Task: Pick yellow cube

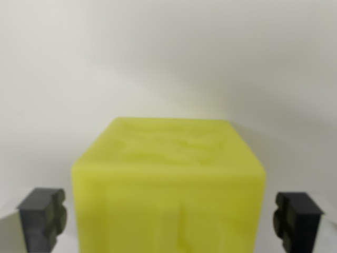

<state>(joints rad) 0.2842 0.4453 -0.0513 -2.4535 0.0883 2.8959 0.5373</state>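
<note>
At the lower left corner of the wrist view stands one dark grey fingertip of the gripper, blocky, with a notched inner face turned toward the middle; a narrow strip of pale surface shows between it and the next thing to its right, so it does not touch; across the middle, filling most of the lower half of the view, sits the yellow cube, close to the camera and slightly out of focus; its top face is seen at a slant, with faint raised or moulded marks that are too blurred to read; its near face runs down past the bottom edge of the view, and a soft vertical ridge shows low in the centre of that face; the cube lies between the two fingertips, roughly centred between them; to its right, at the lower right corner, stands the other dark fingertip, the same blocky shape with its notched face turned inward; a thin gap of pale surface again separates it from the cube's side; the claw is therefore spread wide, wider than the cube, straddling it without gripping it; behind and above everything the pale, whitish surface stretches up to the top edge, plain and evenly lit, with a soft shadow gathered around the cube's far edges; whether the cube rests on that surface cannot be told, as its base is out of view.
</note>
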